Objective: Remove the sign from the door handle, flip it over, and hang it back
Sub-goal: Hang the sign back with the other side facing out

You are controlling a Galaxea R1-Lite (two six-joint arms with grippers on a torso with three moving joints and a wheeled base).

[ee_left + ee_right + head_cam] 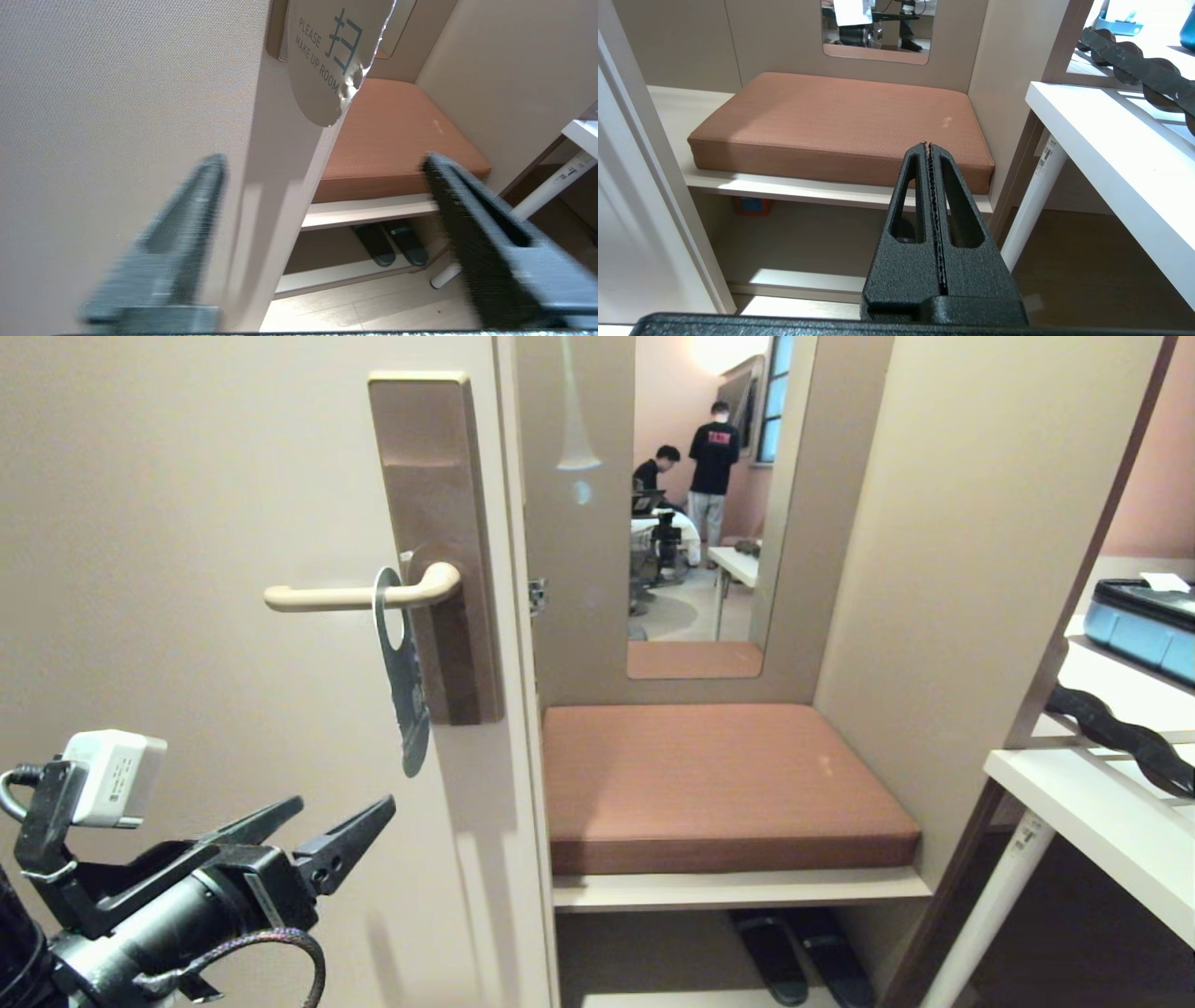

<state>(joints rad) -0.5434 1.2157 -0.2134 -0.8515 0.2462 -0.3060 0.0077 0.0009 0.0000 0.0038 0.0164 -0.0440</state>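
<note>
Your sign (403,681) hangs by its round hole on the door handle (359,595), close to the handle's curved elbow and just in front of the tall brown plate (439,476). In the head view you see it almost edge-on, turned out from the door (187,523) instead of lying flat against it. The left wrist view shows its lower rounded end (327,60), a pale face with blue lettering that reads "PLEASE MAKE UP ROOM".

Your left gripper (345,821) sits below the sign and to its left, well apart from it, with its fingers spread wide and nothing between them. It points roughly level toward the door. The wrist view is smeared around the fingers (472,224), so you probably cannot judge the exact gap there.

Your right gripper (930,148) has its fingers pressed together on nothing. It hangs low in front of the brown cushion (840,121) on the bench, beside the white table (1101,140). Dark slippers (794,957) lie under the bench.
</note>
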